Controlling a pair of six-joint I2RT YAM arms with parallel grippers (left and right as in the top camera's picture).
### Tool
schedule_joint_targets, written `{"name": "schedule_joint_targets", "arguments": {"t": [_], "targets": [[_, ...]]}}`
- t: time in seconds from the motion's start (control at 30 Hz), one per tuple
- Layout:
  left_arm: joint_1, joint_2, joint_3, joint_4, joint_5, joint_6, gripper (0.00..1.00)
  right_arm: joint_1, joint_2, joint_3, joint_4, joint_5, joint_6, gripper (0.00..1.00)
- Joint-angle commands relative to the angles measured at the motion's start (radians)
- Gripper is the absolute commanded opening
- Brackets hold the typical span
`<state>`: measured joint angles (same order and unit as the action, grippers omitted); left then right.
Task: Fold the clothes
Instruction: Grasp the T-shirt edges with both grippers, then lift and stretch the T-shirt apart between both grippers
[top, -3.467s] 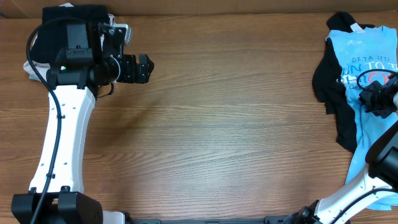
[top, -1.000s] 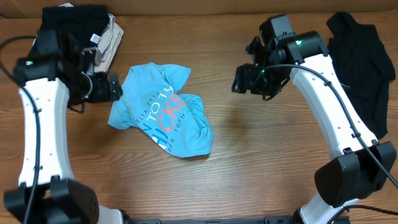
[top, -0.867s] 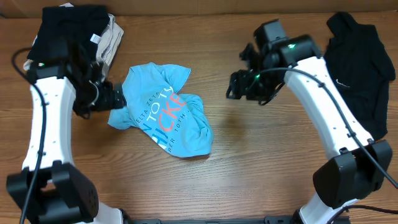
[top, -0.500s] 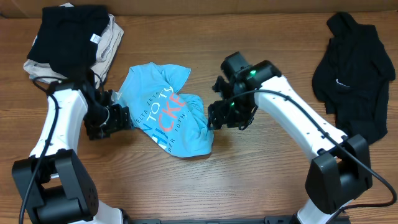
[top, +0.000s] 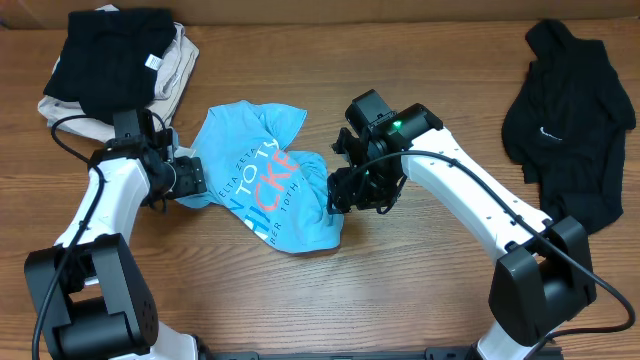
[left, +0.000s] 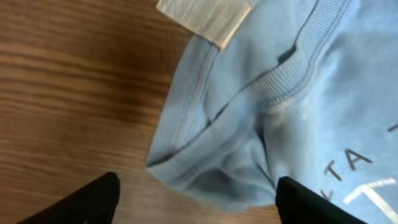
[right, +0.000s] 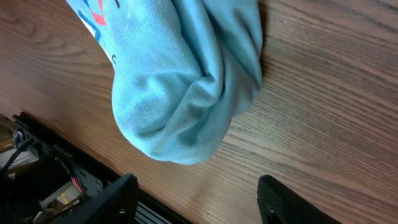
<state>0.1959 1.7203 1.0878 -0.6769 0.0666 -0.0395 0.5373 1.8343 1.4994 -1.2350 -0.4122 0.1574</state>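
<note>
A light blue T-shirt (top: 270, 185) with white and pink lettering lies crumpled on the wooden table, left of centre. My left gripper (top: 193, 178) is open at its left edge; the left wrist view shows the ribbed collar (left: 273, 93) and a white tag (left: 205, 14) between the open fingers (left: 196, 199). My right gripper (top: 338, 192) is open at the shirt's right edge; the right wrist view shows a bunched fold (right: 180, 106) just above its open fingers (right: 199, 202). A black top (top: 565, 130) with a small white logo lies at the far right.
A pile of folded clothes, black (top: 110, 55) on beige (top: 175, 70), sits at the back left corner. Bare wooden tabletop (top: 430, 290) runs between the blue shirt and the black top.
Both grippers have closed in on the blue shirt. The left one came down to its left edge, the right one came down-left to its right edge. The shirt has moved from the black top to left of centre.
</note>
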Motion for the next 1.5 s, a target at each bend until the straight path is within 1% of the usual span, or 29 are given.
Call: {"name": "schedule_joint_targets", "arguments": {"t": [0.0,0.1,0.2,0.3,0.37,0.4,0.43,0.47,0.53,0.57,0.6,0.63,0.77,0.83,0.93,0.97,1.1,1.13,1.2,1.23,1.27,1.3,1.33,1.37,1.47], "targets": [[-0.007,0.035,-0.021,0.046,-0.026,0.097,0.81,0.004,-0.012,-0.003,-0.007,-0.008,0.003,0.65],[-0.007,0.063,-0.021,0.069,-0.022,0.138,0.8,0.004,-0.012,-0.003,-0.013,-0.008,0.003,0.65],[-0.007,0.106,-0.021,0.066,-0.02,0.141,0.78,0.004,-0.012,-0.003,-0.02,-0.008,0.003,0.65],[-0.007,0.142,-0.021,0.06,-0.009,0.141,0.74,0.004,-0.012,-0.003,-0.027,-0.008,0.003,0.65],[-0.007,0.159,-0.021,0.054,0.007,0.141,0.68,0.004,-0.012,-0.003,-0.034,-0.008,0.003,0.64],[-0.007,0.167,-0.021,0.052,0.012,0.141,0.61,0.004,-0.012,-0.003,-0.037,-0.008,0.003,0.64],[-0.007,0.173,-0.021,0.048,0.017,0.136,0.47,0.004,-0.012,-0.003,-0.043,-0.008,0.003,0.63],[-0.007,0.174,-0.021,0.045,0.023,0.136,0.38,0.004,-0.012,-0.003,-0.051,-0.008,0.003,0.63],[-0.008,0.174,-0.021,0.046,0.037,0.136,0.24,0.004,-0.012,-0.003,-0.063,-0.008,0.003,0.62],[-0.008,0.174,-0.021,0.046,0.043,0.136,0.15,0.004,-0.012,-0.003,-0.068,-0.008,0.003,0.62],[-0.008,0.174,-0.021,0.046,0.057,0.137,0.08,0.004,-0.012,-0.004,-0.072,-0.008,0.003,0.62],[-0.008,0.174,-0.021,0.045,0.065,0.137,0.04,0.004,-0.012,-0.006,-0.071,-0.008,0.003,0.62],[-0.008,0.174,-0.01,0.023,0.073,0.136,0.04,0.004,-0.012,-0.033,-0.047,0.01,0.002,0.64],[-0.008,0.174,0.032,-0.035,0.08,0.133,0.04,0.008,-0.012,-0.079,0.011,0.006,0.002,0.69],[-0.008,0.173,0.124,-0.135,0.092,0.129,0.04,0.024,-0.012,-0.143,0.097,-0.004,0.002,0.82],[-0.008,0.172,0.162,-0.171,0.093,0.129,0.04,0.032,-0.012,-0.165,0.133,-0.016,0.003,0.85],[-0.008,0.168,0.307,-0.294,0.108,0.129,0.04,0.06,-0.01,-0.224,0.27,-0.057,0.026,0.87],[-0.011,0.168,0.39,-0.351,0.112,0.129,0.04,0.071,-0.01,-0.24,0.327,-0.061,0.071,0.85],[-0.014,0.168,0.465,-0.397,0.114,0.129,0.04,0.082,-0.009,-0.241,0.365,-0.065,0.1,0.72],[-0.016,0.168,0.505,-0.422,0.119,0.129,0.04,0.085,-0.009,-0.241,0.38,-0.066,0.11,0.59],[-0.02,0.168,0.575,-0.463,0.123,0.129,0.04,0.09,-0.009,-0.241,0.399,-0.082,0.11,0.31],[-0.022,0.168,0.621,-0.491,0.128,0.129,0.04,0.091,-0.009,-0.241,0.408,-0.089,0.119,0.17],[-0.023,0.168,0.663,-0.513,0.137,0.129,0.04,0.091,-0.009,-0.241,0.414,-0.089,0.133,0.07],[-0.026,0.168,0.709,-0.537,0.142,0.129,0.04,0.091,-0.009,-0.241,0.419,-0.089,0.136,0.04],[-0.032,0.168,0.833,-0.594,0.144,0.129,0.04,0.09,-0.009,-0.241,0.423,-0.083,0.135,0.04]]}}
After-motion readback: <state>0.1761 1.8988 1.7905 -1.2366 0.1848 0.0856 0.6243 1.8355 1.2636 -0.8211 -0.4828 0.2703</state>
